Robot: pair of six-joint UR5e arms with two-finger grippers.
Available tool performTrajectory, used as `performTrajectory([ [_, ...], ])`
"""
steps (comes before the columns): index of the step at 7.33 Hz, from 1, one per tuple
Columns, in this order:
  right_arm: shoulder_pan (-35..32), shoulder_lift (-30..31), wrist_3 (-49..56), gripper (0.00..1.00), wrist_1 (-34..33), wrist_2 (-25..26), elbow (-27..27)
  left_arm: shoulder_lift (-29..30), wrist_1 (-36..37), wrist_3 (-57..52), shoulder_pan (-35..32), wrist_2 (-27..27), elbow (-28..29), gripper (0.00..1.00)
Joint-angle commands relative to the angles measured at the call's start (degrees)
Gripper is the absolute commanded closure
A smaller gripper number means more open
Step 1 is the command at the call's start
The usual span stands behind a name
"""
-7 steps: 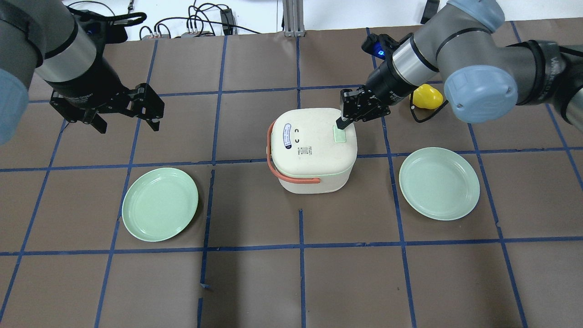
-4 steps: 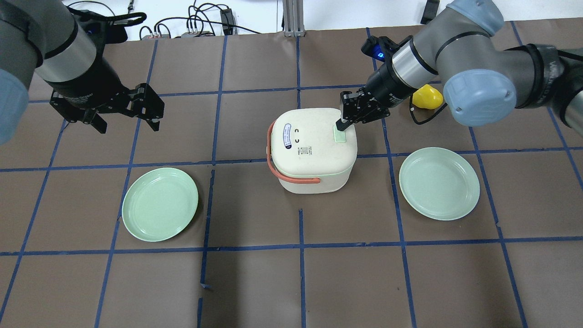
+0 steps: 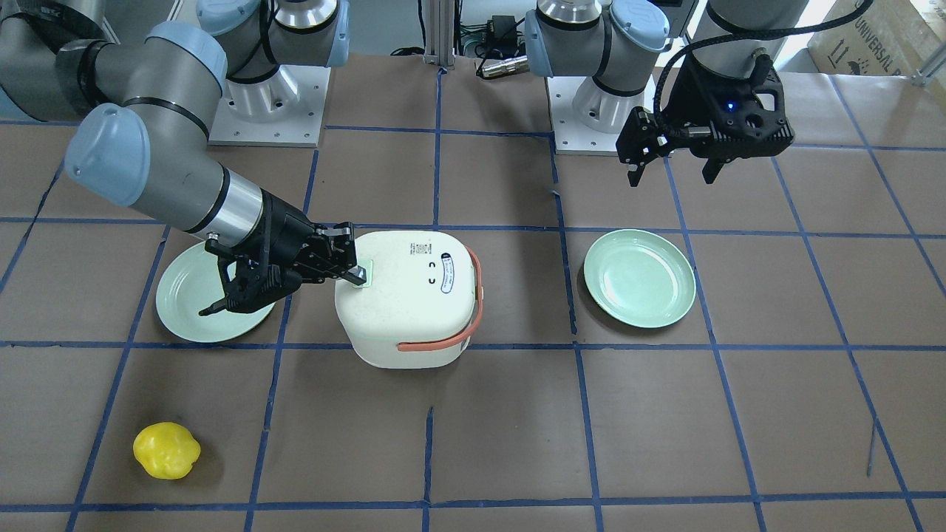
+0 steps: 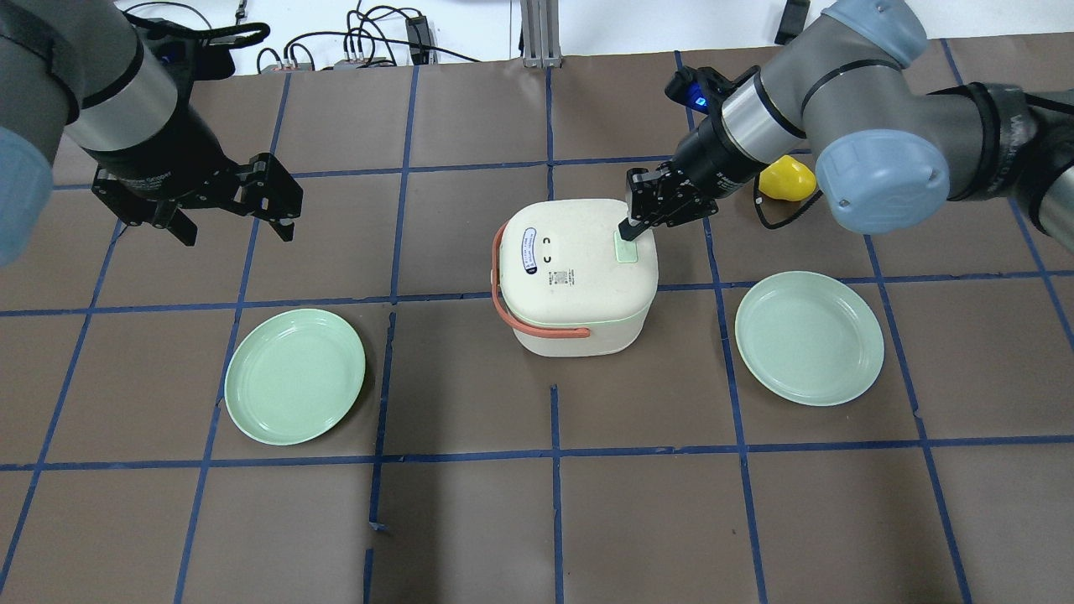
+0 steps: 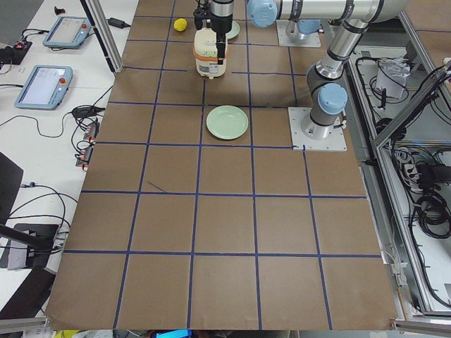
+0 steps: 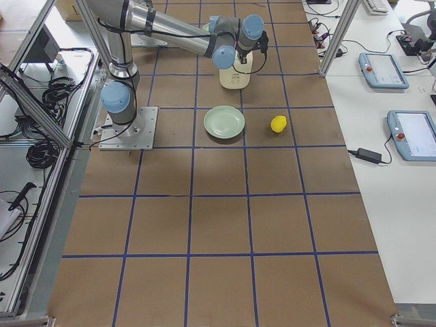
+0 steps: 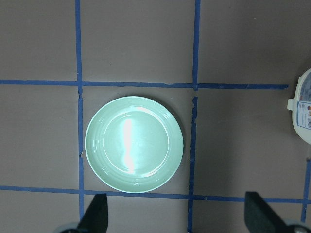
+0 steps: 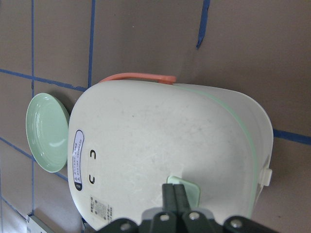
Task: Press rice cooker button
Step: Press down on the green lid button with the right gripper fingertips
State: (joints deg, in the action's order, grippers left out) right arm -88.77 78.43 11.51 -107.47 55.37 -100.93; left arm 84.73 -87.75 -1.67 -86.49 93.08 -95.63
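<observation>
Almost nothing has moved: the right gripper, fingers closed together, still rests its tip on the pale green button at the rice cooker lid's edge. The press looks under way. The left gripper hovers open, well apart from the cooker.

Centre frame blocked by rice cooker, right gripper at its upper-right corner. One plate lower left, second plate right of centre. Bottom strip of table open.
</observation>
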Motion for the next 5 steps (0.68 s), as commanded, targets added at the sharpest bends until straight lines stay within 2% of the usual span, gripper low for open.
performTrajectory([
  [1,0.09,-0.03,0.61,0.92,-0.02,-0.09,-0.32,0.00,0.03,0.00,0.00,0.00,0.00,0.00],
  [5,0.18,-0.03,1.05,0.92,-0.81,-0.09,-0.94,0.00,0.03,0.00,0.00,0.00,0.00,0.00],
])
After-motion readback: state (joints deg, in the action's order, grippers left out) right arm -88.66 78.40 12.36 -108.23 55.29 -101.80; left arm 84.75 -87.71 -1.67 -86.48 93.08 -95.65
